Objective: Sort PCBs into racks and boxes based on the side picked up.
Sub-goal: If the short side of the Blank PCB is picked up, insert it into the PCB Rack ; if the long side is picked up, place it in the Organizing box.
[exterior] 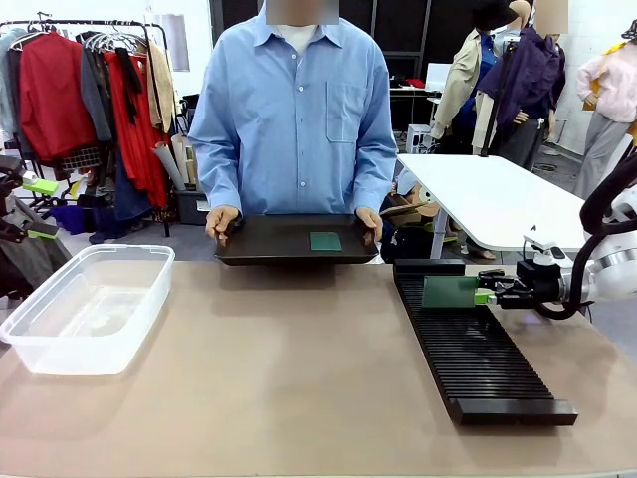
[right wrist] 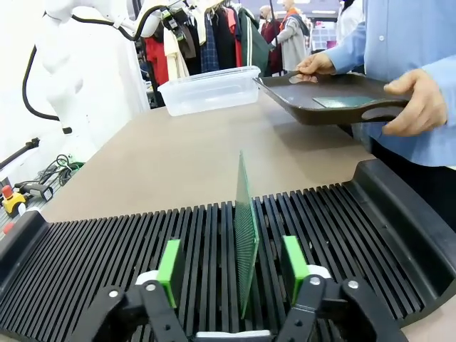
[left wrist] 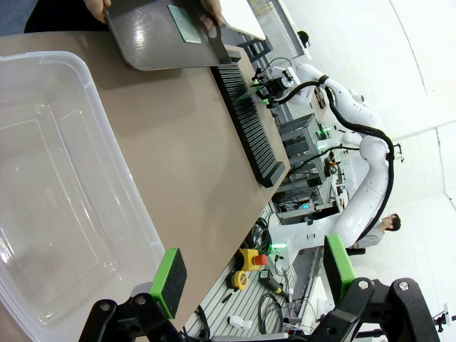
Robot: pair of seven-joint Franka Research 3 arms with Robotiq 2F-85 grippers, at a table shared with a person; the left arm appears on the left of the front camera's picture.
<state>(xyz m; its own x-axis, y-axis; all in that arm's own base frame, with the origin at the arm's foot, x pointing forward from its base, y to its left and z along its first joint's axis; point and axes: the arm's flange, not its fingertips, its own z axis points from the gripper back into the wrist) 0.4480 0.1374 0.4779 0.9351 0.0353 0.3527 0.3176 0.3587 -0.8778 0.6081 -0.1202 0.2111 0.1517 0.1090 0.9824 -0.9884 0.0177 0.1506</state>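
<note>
One green PCB (right wrist: pixel 246 228) stands on edge in a slot of the long black rack (right wrist: pixel 107 263), near the rack's far end (exterior: pixel 450 291). My right gripper (right wrist: pixel 231 260) straddles it, open, with a gap between each green pad and the board; in the front view the right gripper (exterior: pixel 488 294) is at the board's right edge. A second PCB (exterior: pixel 325 241) lies flat on the black tray (exterior: pixel 259 249) that the person holds in both hands. My left gripper (left wrist: pixel 254 274) hangs open and empty beside the clear box (left wrist: pixel 57 178), at the far left (exterior: pixel 40 209).
The clear box (exterior: pixel 90 304) is empty at the table's left. The rack (exterior: pixel 478 349) runs along the right side toward the front edge. The person stands at the far edge. A white table (exterior: pixel 488 199) stands behind on the right.
</note>
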